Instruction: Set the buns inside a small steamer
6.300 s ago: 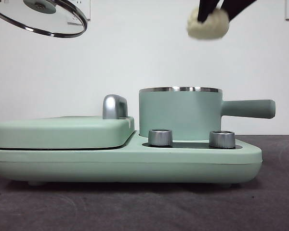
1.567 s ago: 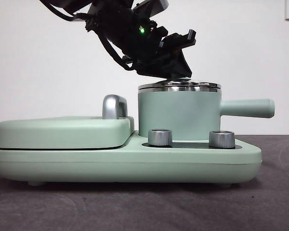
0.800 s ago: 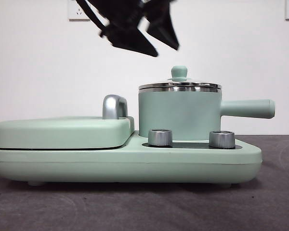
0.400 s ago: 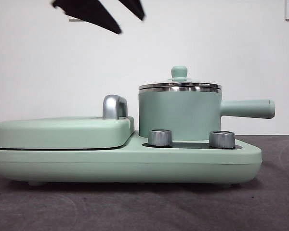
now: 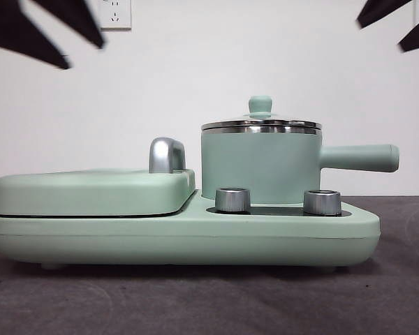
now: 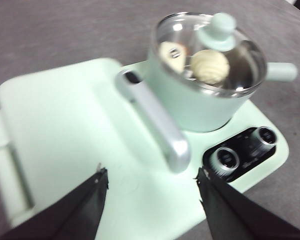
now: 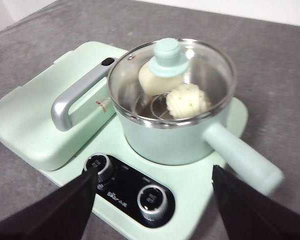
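- The small steamer [image 5: 260,165] stands on the right part of the mint green cooker base [image 5: 181,237], its steel rim level and its straight green side handle [image 5: 359,158] pointing right. It is the tallest thing on the dark grey table [image 5: 209,300].
- The cooker base spans most of the front view; the flat green hinged grill plate [image 5: 91,192] covers its left part, shut, just beside the steamer.
- The grill plate's curved steel handle [image 5: 166,154] rises at its far right edge, between plate and steamer.
- The glass lid [image 7: 172,82] sits seated on the steamer's rim, its green knob [image 5: 260,105] upright at the centre.
- The buns [image 7: 172,92] lie inside the steamer, seen through the glass in both wrist views: the smooth bun [image 7: 152,80] partly behind the knob, the swirled bun [image 7: 188,101] just beside it, nearer the side handle.
- Two steel dials [image 5: 232,199] stand on the black panel on the near side of the steamer, apart from each other.
- The left gripper [image 6: 150,200] hangs high above the grill plate, fingers spread apart, holding nothing.
- The right gripper [image 7: 152,200] hangs high over the near side of the steamer, above the dials, fingers likewise spread wide and empty.
- In the front view both grippers show only as black tips at the top corners, well clear of the steamer.
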